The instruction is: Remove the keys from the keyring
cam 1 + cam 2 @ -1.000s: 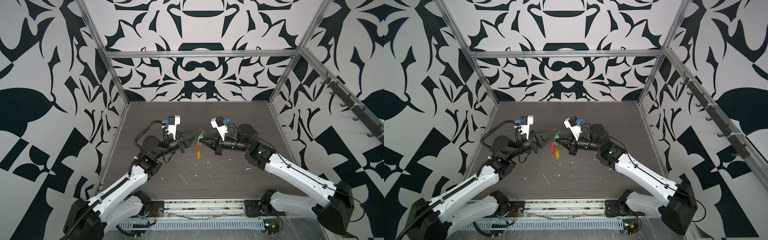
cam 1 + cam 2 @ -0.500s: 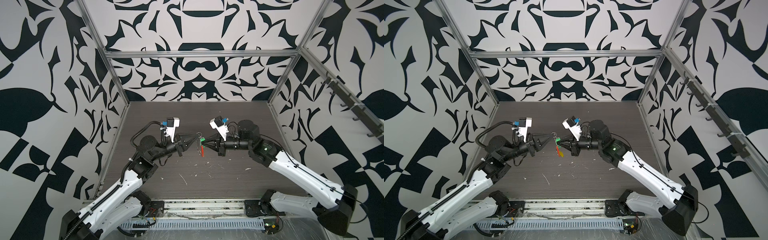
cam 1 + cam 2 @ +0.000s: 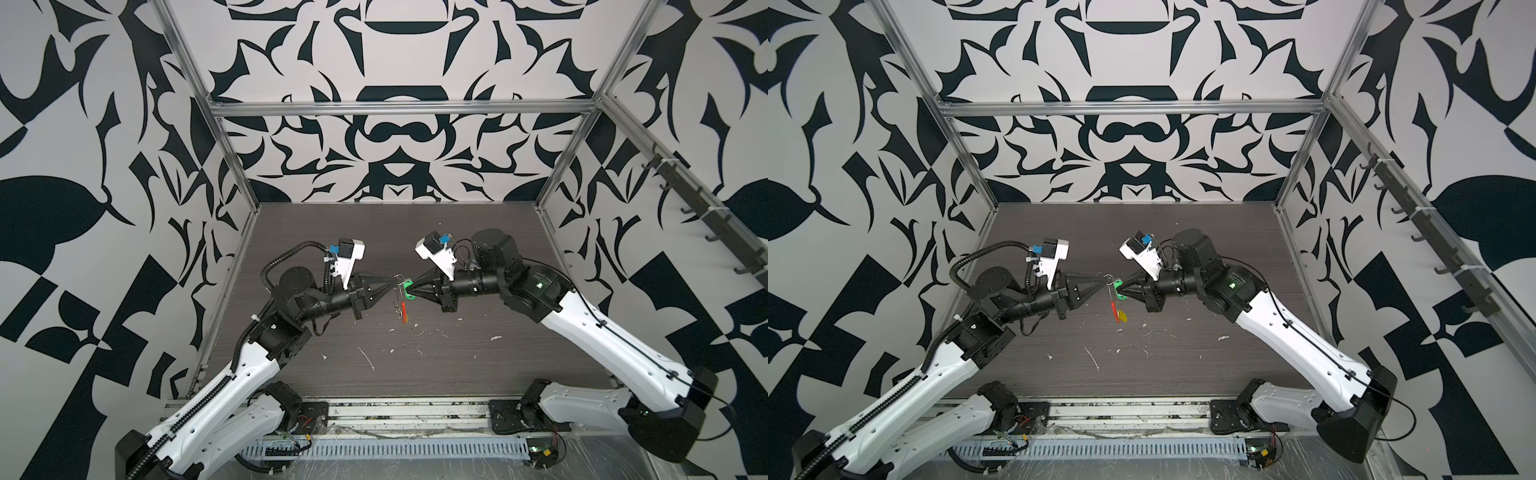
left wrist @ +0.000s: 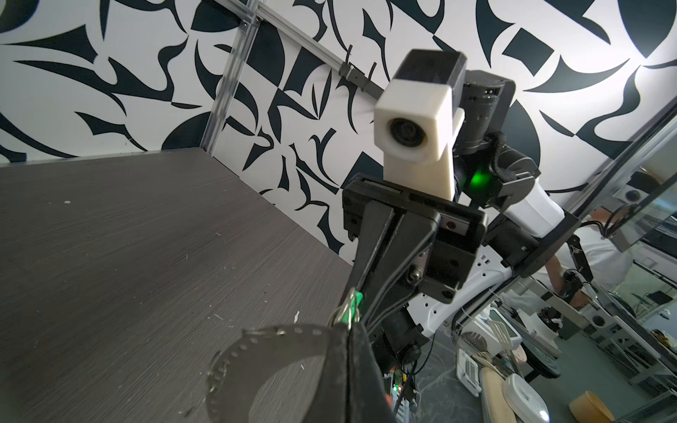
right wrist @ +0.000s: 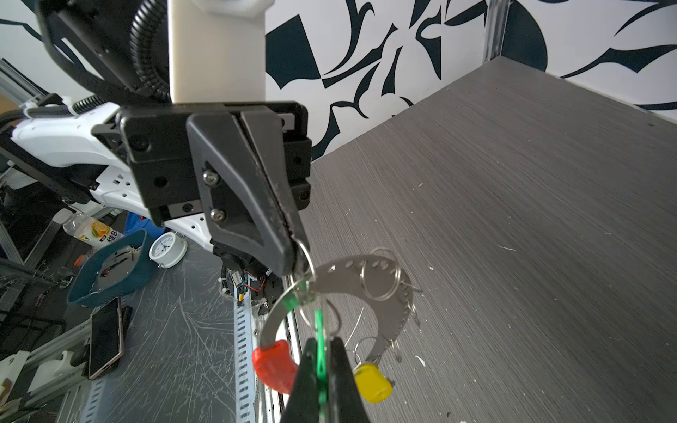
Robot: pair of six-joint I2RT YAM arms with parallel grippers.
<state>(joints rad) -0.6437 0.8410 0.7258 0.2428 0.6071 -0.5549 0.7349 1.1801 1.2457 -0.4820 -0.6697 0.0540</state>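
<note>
Above the middle of the table, my left gripper (image 3: 395,279) (image 3: 1103,277) is shut on the keyring (image 5: 306,256), a thin silver wire ring. Its tip (image 5: 297,256) faces the right wrist camera. My right gripper (image 3: 412,286) (image 5: 321,342) is shut on the green key (image 5: 319,326) (image 3: 1119,288), held edge-on between its fingers. The pale perforated strip (image 5: 351,274) (image 4: 256,338) curves down from the ring to its red end (image 5: 274,366) (image 3: 403,309). The yellow key (image 5: 372,381) (image 3: 1123,317) dangles from the strip's other end. The left gripper (image 4: 348,331) hides most of the ring in the left wrist view.
The dark wood-grain table (image 3: 478,374) carries small white scraps (image 3: 368,358). Patterned walls with aluminium posts (image 3: 232,166) close in three sides. A metal rail (image 3: 395,411) runs along the front edge between the arm bases. A second wire loop (image 5: 379,280) hangs through the strip.
Both arms have shifted their elbows and shoulders while the two gripper tips stayed close together. The green key sits slightly lower and further right than before. Both grips are unchanged.
</note>
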